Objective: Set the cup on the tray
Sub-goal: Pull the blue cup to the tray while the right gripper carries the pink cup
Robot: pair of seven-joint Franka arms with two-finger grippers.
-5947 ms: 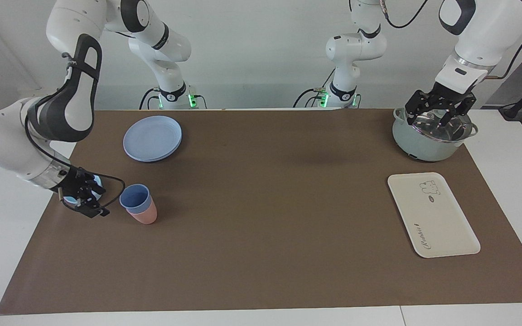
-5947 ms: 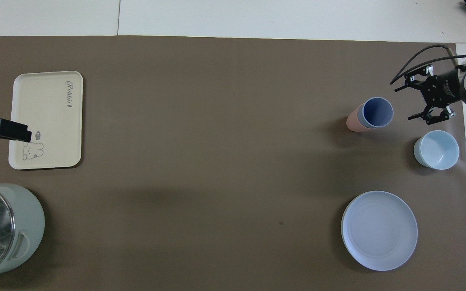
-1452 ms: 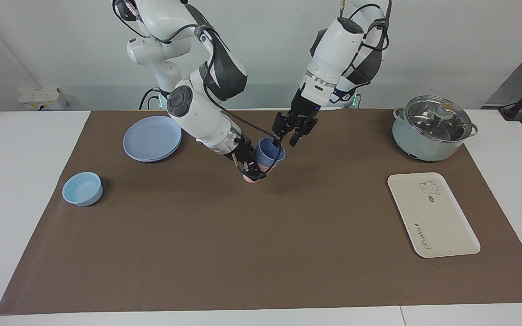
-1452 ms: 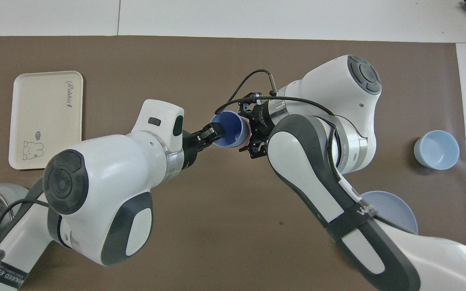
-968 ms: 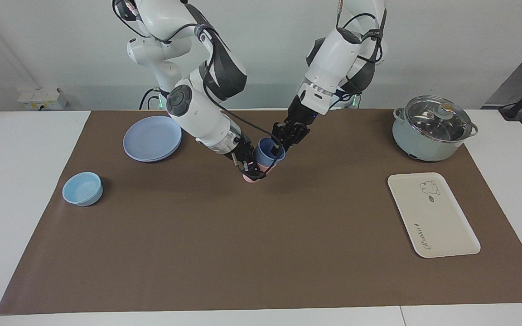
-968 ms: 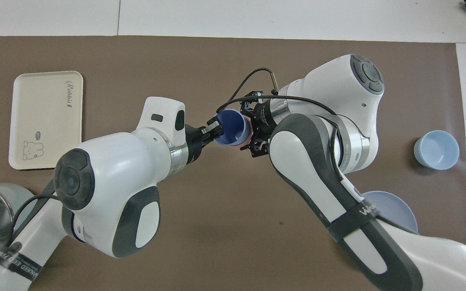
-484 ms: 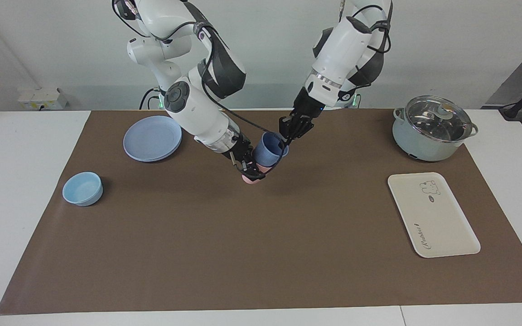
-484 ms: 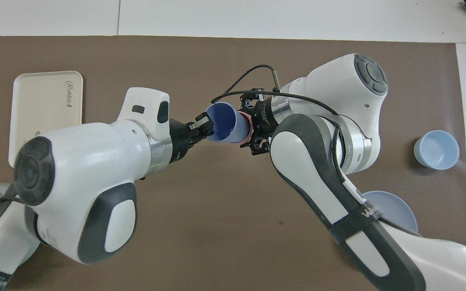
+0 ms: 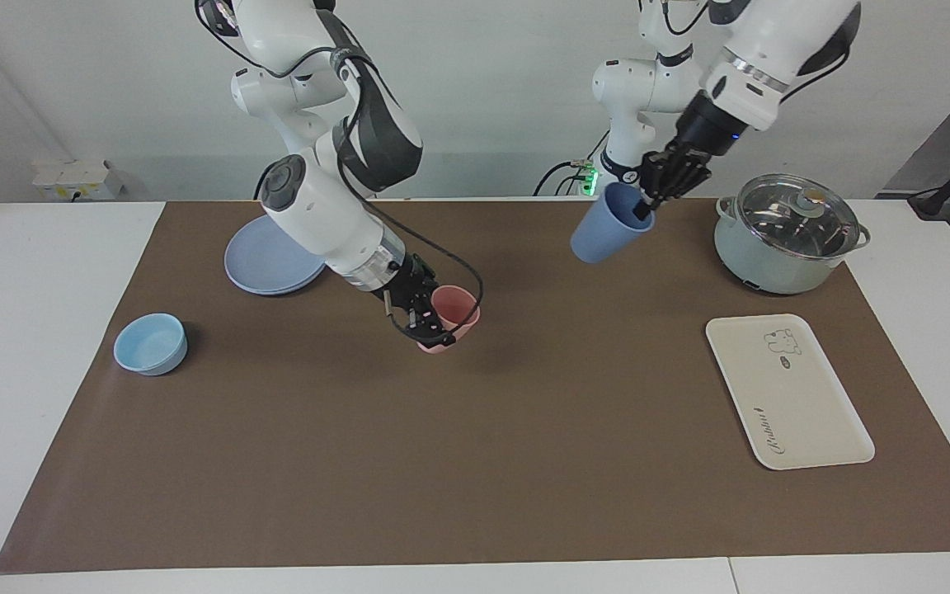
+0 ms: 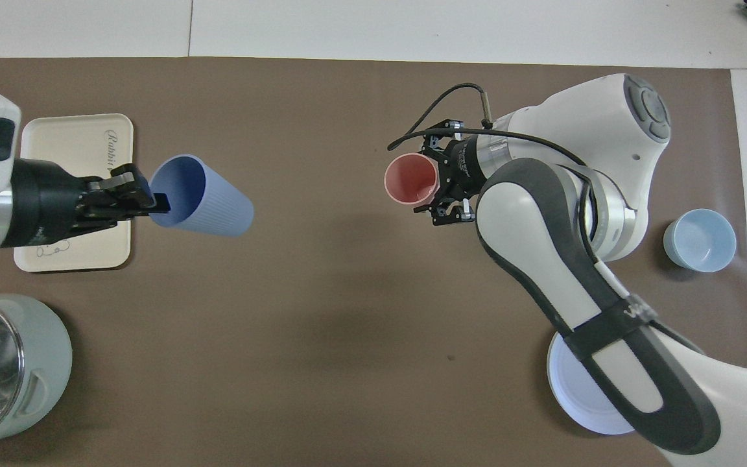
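My left gripper (image 9: 645,208) is shut on the rim of the periwinkle-blue cup (image 9: 600,231) and holds it tilted, high in the air over the mat. In the overhead view the left gripper (image 10: 155,198) and the cup (image 10: 208,206) are just beside the cream-white tray (image 10: 69,137). The tray (image 9: 788,396) lies flat and bare at the left arm's end of the table. My right gripper (image 9: 432,323) is shut on the salmon-pink cup (image 9: 452,307), tilted and well above the middle of the mat; both show in the overhead view, gripper (image 10: 437,187) and pink cup (image 10: 411,179).
A pale green pot with a glass lid (image 9: 788,235) stands nearer to the robots than the tray. A round blue plate (image 9: 265,256) and a low light-blue bowl (image 9: 150,343) are at the right arm's end. A brown mat (image 9: 475,462) covers the table.
My left gripper pulled the blue cup out of the pink cup, lifted it and carried it toward the tray. My right gripper kept the pink cup and shifted a little toward its own end.
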